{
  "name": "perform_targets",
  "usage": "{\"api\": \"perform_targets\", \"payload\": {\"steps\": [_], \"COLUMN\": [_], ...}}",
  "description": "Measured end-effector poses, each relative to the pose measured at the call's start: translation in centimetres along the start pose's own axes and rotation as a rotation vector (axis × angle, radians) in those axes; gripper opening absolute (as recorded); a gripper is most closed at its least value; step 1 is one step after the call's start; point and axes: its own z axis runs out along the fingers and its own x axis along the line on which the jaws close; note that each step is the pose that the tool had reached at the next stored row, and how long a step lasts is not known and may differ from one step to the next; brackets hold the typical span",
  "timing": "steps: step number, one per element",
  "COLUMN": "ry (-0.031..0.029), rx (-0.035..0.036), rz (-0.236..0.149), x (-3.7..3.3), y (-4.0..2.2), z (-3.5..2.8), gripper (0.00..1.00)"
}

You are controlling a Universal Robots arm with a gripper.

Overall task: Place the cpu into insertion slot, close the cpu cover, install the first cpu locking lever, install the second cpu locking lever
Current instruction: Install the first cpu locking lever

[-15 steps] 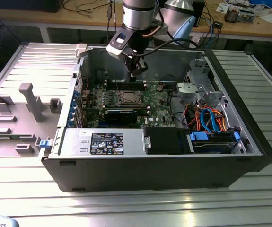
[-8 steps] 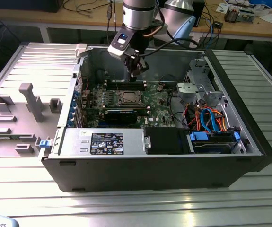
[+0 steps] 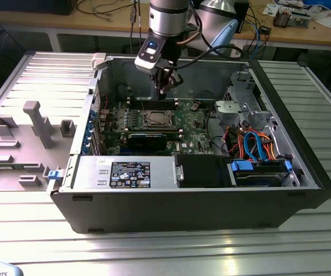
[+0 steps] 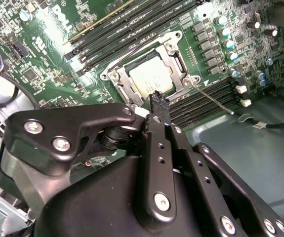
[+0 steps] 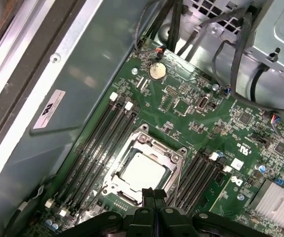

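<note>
From my seat the cpu [image 4: 150, 79] lies flat in the insertion slot [image 3: 155, 118] on the green board [image 5: 191, 123], its grey metal top showing through the window of the cpu cover [image 4: 124, 88], which lies down around it. It sits just beyond the tips of the gripper [image 4: 156, 98], close but apart from them.

The gripper is clenched. In the first wrist view I see its two black fingers [image 5: 144, 197] pressed together along a thin seam, with nothing between them.

The second wrist view gives me something the other wrist view does not: a thin metal rod [image 4: 213, 101] running out from one corner of the slot over the black memory slots [image 4: 206, 98] beside the gripper.

The first wrist view reaches further past the slot, to a round coin battery [image 5: 156, 70] and black cables [image 5: 230, 49] near a metal cage.

The exterior view shows me the whole open case [image 3: 211, 201] on the ribbed table [image 3: 153, 247]. There the gripper [image 3: 164, 89] hangs over the board with the slot a little below it, and orange and blue cables [image 3: 257, 144] lie well off to the exterior view's right.
</note>
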Motion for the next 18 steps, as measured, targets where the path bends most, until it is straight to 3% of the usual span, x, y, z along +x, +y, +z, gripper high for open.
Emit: {"api": "perform_targets", "payload": {"steps": [5, 18], "ry": [-0.0016, -0.0037], "rx": [-0.0005, -0.0012], "rz": [-0.070, -0.163], "x": [0.00, 0.00], "y": [0.00, 0.00], "z": [0.00, 0.00], "gripper": [0.11, 0.11]}}
